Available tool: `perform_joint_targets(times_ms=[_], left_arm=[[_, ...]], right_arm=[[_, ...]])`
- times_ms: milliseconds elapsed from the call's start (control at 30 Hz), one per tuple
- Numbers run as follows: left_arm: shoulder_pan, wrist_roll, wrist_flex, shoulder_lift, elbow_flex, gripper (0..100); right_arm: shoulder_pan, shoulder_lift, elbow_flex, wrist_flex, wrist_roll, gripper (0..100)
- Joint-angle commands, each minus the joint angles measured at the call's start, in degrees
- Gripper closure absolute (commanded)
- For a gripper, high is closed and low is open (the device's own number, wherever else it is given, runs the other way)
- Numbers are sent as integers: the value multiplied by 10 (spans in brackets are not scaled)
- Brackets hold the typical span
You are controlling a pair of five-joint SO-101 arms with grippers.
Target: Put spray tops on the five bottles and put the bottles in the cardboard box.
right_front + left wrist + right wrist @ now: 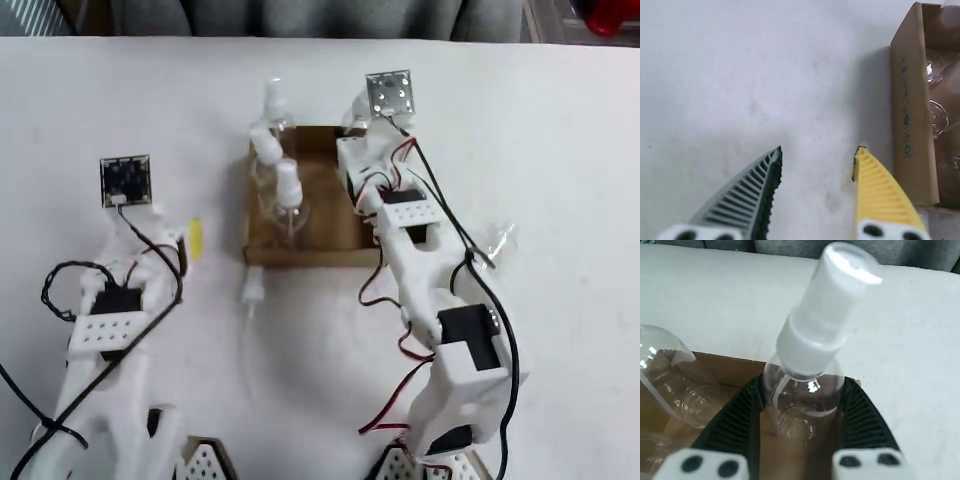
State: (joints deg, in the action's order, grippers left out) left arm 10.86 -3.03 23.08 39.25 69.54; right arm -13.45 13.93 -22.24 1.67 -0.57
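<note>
L gripper (817, 155): jaws apart, empty, beside cardboard box's (310, 250) left wall.
Spray top (252, 285): loose on table, by box's near-left corner.
Bottle (805, 410): capped, at box's far-right corner, R gripper (802, 390) clamped on body. Prob. light, slick, thin plastic, so squeeze gently.

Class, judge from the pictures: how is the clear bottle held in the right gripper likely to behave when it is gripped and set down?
Probably light: the bottle looks clear and empty. Its smooth round wall may slip or twist between the ridged fingers. With its tall spray top it may be top-heavy and could tip when released.
</note>
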Motion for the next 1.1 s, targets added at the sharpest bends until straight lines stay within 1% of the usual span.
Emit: perform_joint_targets(times_ms=[0, 267, 467, 600, 767, 1067], left_arm=[[4, 0, -13, 18, -5, 778], [4, 0, -13, 18, -6, 777], [5, 0, -13, 18, -6, 777], [6, 0, -13, 18, -6, 777], [6, 0, -13, 18, -6, 777], [6, 0, -13, 18, -6, 777]], right_arm=[[-5, -3, 25, -10, -6, 976], [-3, -3, 25, -6, -7, 974], [-3, -3, 22, -6, -7, 875], [-2, -3, 22, -6, -8, 884], [-7, -2, 22, -6, -60, 882], [-7, -2, 22, -6, -58, 871]])
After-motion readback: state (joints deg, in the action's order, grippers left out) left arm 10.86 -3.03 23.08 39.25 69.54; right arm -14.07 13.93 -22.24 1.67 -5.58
